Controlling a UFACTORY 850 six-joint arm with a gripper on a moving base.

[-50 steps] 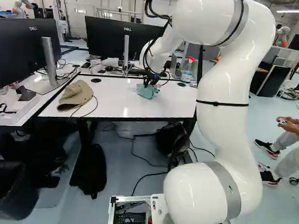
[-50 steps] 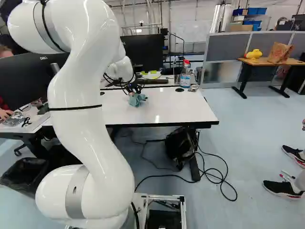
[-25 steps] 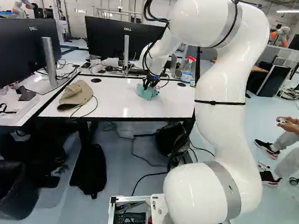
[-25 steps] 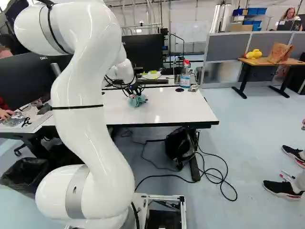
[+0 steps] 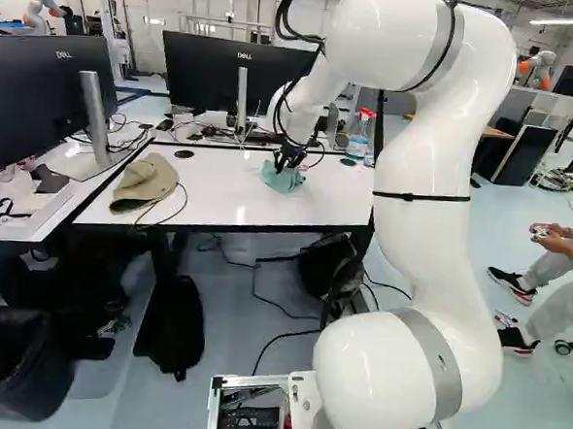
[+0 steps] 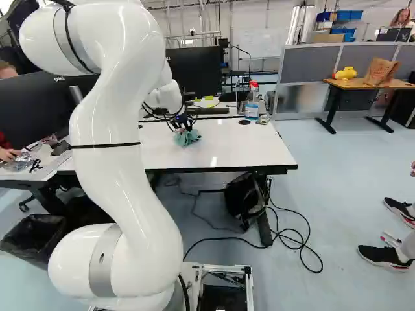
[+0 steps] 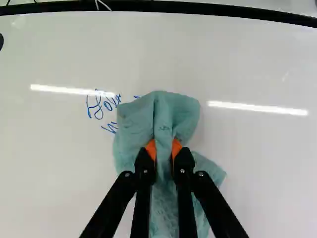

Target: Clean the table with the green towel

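Gripper (image 5: 287, 162) is low over the white table (image 5: 214, 202) in the left base view, fingers down into the green towel (image 5: 283, 178). Tan cap (image 5: 144, 182) lies on the same table, well apart to the left, with a thin cable beside it. Monitor (image 5: 206, 73) stands behind. Spray bottle (image 5: 358, 139) is past the towel, to its right.

Right base view: same contact, towel bunched under the gripper on the tabletop. Spray bottle stands near the table's far edge. Black bag (image 6: 245, 199) is under the table, trash bin (image 6: 34, 234) at the left. Yellow duck-shaped thing (image 6: 345, 72) and paper bag (image 6: 381, 71) sit on a farther desk.

Wrist view: gripper (image 7: 164, 151) has the towel pinched, orange pads (image 7: 150, 148) on two sides of a fold. Cloth spreads ahead of the fingers and out to both sides. Blue handwriting (image 7: 101, 105) is on the table just beside the towel, a few strokes right at the cloth's edge.
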